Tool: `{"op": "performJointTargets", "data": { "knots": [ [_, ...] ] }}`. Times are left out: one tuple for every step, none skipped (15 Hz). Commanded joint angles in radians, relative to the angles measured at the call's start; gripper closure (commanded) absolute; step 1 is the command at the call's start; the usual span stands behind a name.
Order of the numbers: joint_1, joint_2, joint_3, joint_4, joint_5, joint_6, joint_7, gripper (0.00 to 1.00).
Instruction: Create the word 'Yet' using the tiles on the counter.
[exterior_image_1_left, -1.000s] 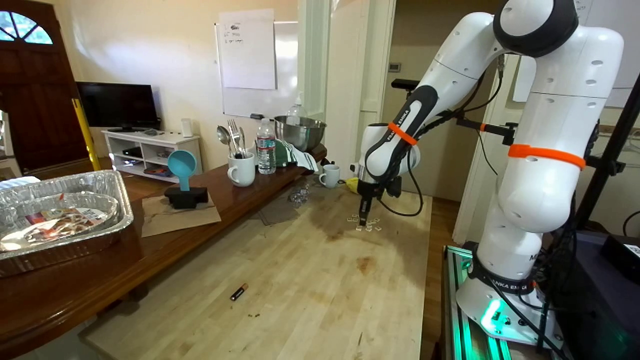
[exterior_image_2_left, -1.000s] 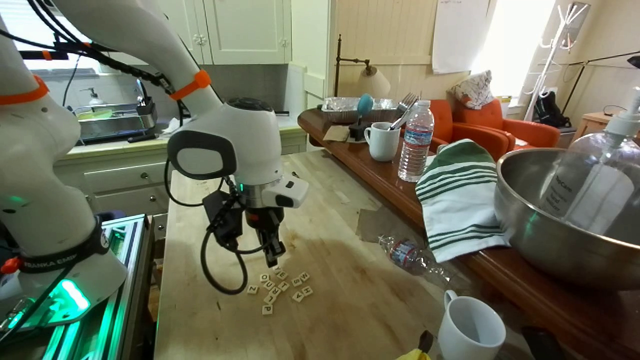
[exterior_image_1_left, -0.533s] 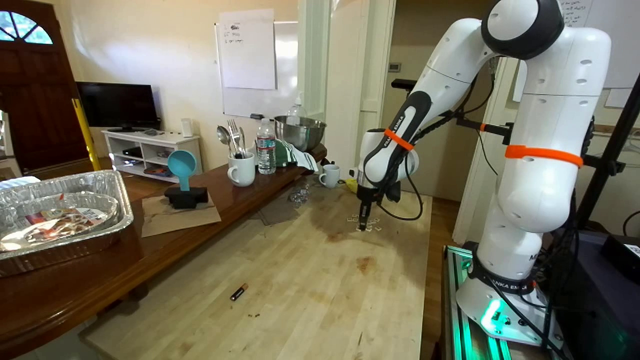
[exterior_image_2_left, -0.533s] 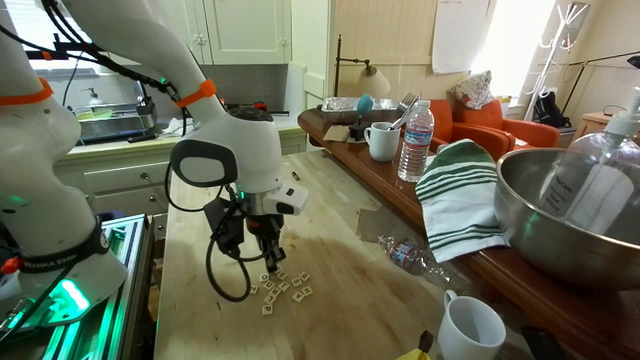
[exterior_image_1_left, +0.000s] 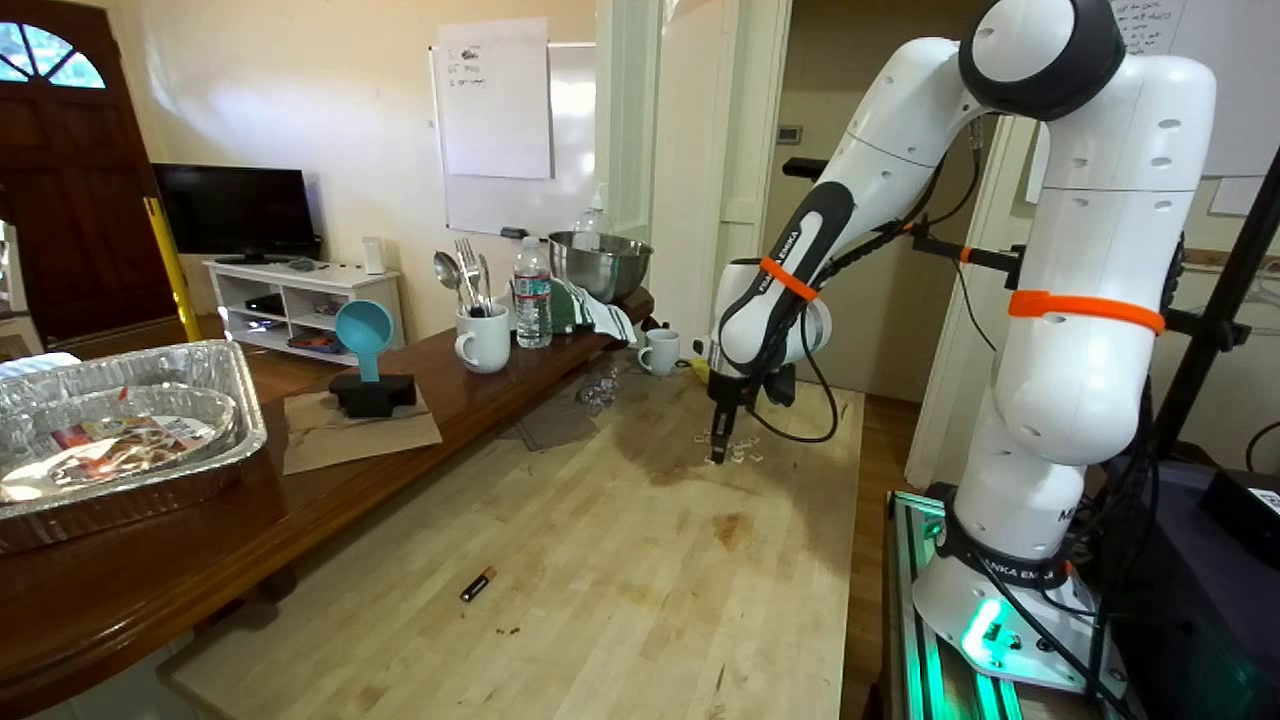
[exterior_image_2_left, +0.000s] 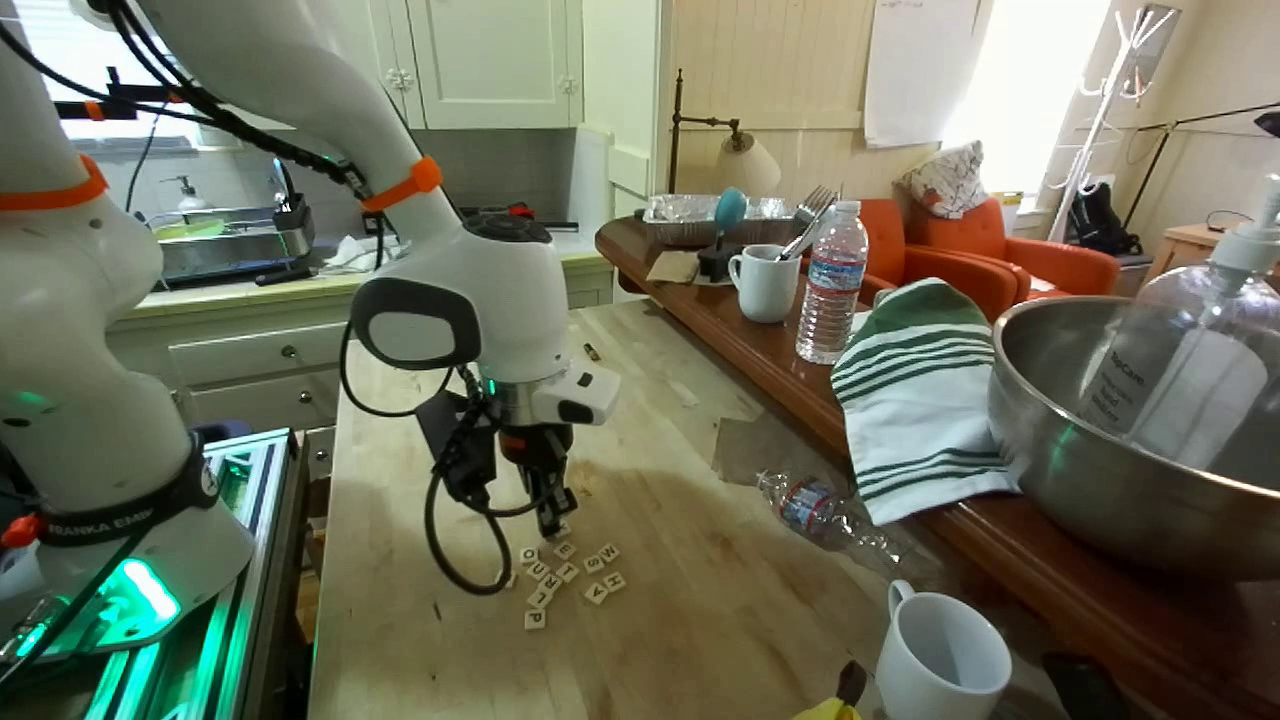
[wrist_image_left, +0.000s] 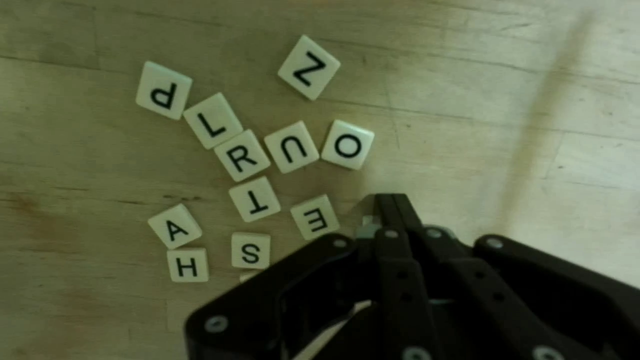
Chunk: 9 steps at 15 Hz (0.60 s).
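Observation:
My gripper (wrist_image_left: 391, 196) is shut, its fingertips pressed together with nothing seen between them. It points down, low over the counter (exterior_image_1_left: 600, 560), at the edge of the tile cluster in both exterior views. In the wrist view the E tile (wrist_image_left: 315, 216) lies just left of the fingers, with the T tile (wrist_image_left: 256, 199) further left. A pale piece (wrist_image_left: 369, 220), apparently a tile, is mostly covered by the fingers, its letter hidden. That tile (exterior_image_2_left: 564, 528) shows beside the fingertips in an exterior view. I read no Y on the visible tiles.
Other letter tiles lie around, including O (wrist_image_left: 347, 144), U (wrist_image_left: 292, 147), R (wrist_image_left: 242, 155) and S (wrist_image_left: 250, 250). A battery (exterior_image_1_left: 478, 583) is on the counter. A white mug (exterior_image_2_left: 945, 650) and crushed bottle (exterior_image_2_left: 815, 505) stand off to one side. A darker raised table (exterior_image_2_left: 720, 335) borders the counter.
The gripper has dipped lower and shifted very slightly leftward in an exterior view, staying shut. The tile by its fingertips appears to have slid slightly the same way.

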Motion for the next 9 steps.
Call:
{"op": "performJointTargets", "data": {
  "knots": [
    [0.000,0.055,0.040,0.014,0.034,0.001,-0.011,1.00],
    [0.004,0.056,0.047,0.014,0.031,0.000,-0.003,1.00],
    [0.007,0.057,0.056,0.014,0.035,-0.005,-0.004,1.00],
    [0.012,0.059,0.064,0.012,0.027,-0.008,0.009,1.00],
    [0.016,0.061,0.071,0.012,0.020,-0.016,0.017,1.00],
    [0.020,0.063,0.078,0.010,0.013,-0.011,0.027,1.00],
    [0.023,0.065,0.085,0.009,0.009,-0.013,0.039,1.00],
    [0.026,0.065,0.091,0.009,0.015,-0.016,0.042,1.00],
    [0.029,0.064,0.099,0.008,0.026,-0.021,0.041,1.00]
  ]
}}
